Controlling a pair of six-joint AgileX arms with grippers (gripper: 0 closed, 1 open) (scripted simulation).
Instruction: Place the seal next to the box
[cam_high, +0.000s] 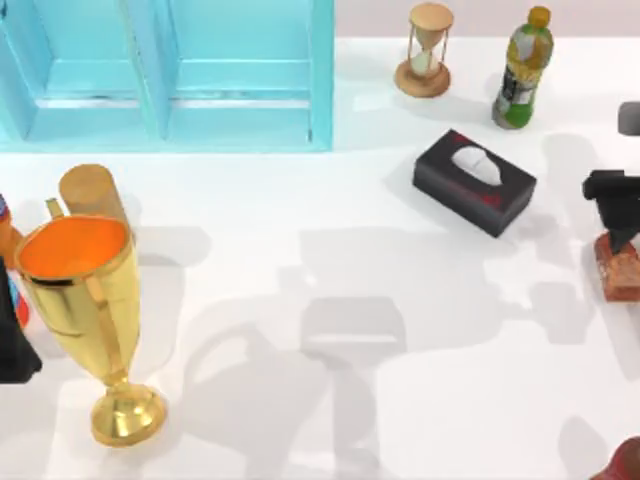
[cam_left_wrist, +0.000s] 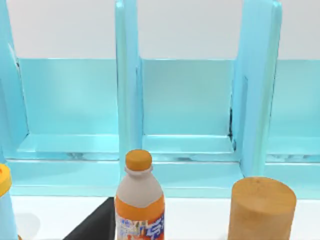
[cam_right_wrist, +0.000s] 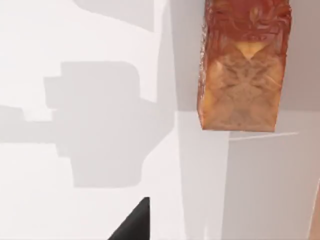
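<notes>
The seal (cam_high: 621, 268), a small reddish-brown mottled block, stands at the table's right edge. In the right wrist view the seal (cam_right_wrist: 242, 65) sits apart from one black fingertip (cam_right_wrist: 135, 224), with nothing between the fingers. My right gripper (cam_high: 619, 236) hovers just over the seal's far end, open and not holding it. The box (cam_high: 475, 182), black with white tissue at its slot and red marking, lies left of and behind the seal. My left arm (cam_high: 14, 350) stays parked at the left edge.
A light-blue cabinet (cam_high: 165, 75) fills the back left. A golden trophy (cam_high: 85, 300) and a wooden cylinder (cam_high: 90, 190) stand front left. An hourglass (cam_high: 427, 52) and a green bottle (cam_high: 523, 70) stand behind the box. An orange-capped bottle (cam_left_wrist: 139, 205) is near the left arm.
</notes>
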